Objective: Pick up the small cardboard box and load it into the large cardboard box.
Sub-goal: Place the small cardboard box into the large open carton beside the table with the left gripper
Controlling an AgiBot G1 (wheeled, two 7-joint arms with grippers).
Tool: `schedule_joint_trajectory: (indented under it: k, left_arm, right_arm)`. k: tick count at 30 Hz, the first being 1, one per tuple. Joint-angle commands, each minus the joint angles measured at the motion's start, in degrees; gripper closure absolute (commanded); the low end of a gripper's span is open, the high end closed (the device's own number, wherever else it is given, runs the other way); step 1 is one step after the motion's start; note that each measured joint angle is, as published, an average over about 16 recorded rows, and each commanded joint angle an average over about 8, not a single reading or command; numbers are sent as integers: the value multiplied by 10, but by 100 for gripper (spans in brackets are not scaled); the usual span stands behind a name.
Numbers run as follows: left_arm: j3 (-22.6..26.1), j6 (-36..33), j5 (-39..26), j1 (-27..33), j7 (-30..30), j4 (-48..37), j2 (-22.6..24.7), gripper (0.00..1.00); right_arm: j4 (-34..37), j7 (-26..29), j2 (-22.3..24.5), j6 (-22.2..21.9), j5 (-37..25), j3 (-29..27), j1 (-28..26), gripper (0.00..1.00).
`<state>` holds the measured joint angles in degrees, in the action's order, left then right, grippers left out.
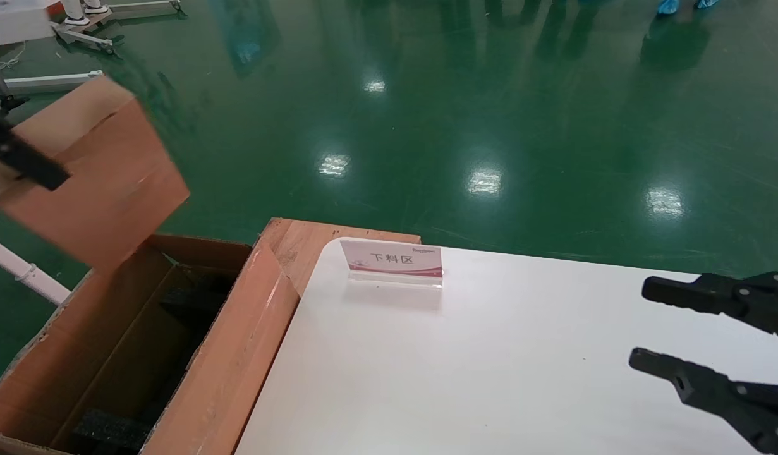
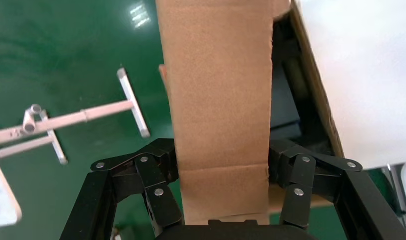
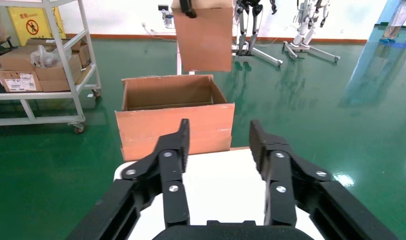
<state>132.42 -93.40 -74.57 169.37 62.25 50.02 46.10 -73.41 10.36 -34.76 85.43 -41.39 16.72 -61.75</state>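
Right gripper [image 1: 660, 325]: nearest the head camera, hovering over the right part of the white table [image 1: 521, 366], fingers partly open with nothing between them.
Left gripper [image 2: 218, 170]: raised at the far left, fingers pinching the small cardboard box from both sides.
Small cardboard box [image 1: 95, 177]: held in the air, tilted, above the far end of the large cardboard box and clear of its rim.
Large cardboard box [image 1: 227, 354]: standing on the green floor [image 1: 426, 95], against the table's left edge, flaps open, black foam blocks [image 1: 110, 430] inside.
Sign [image 1: 392, 260]: small pink-and-white placard, upright near the table's far left corner.
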Motion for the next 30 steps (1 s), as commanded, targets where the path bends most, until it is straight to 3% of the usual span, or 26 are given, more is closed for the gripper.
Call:
schedule_joint_trajectory:
  k: [1,9,16,22,30]
  left_arm:
    - [27,-8,8,18,-5,1,-2,100]
    - [105,-10,43,35,16,15,-8,100]
    - [140,-6,72,38,54,45,-22,100]
    - [142,2,71,40,100,84,-46,100]
    - [103,12,32,36,175,149,-101,100]
  right_arm:
    - [0,0,0,0,0,0,0,0]
    - [0,0,0,0,0,0,0,0]
    - [0,0,0,0,0,1,0,0]
    - [0,0,0,0,1,1,0,0]
    - [0,-1,0,0,1,1,0,0]
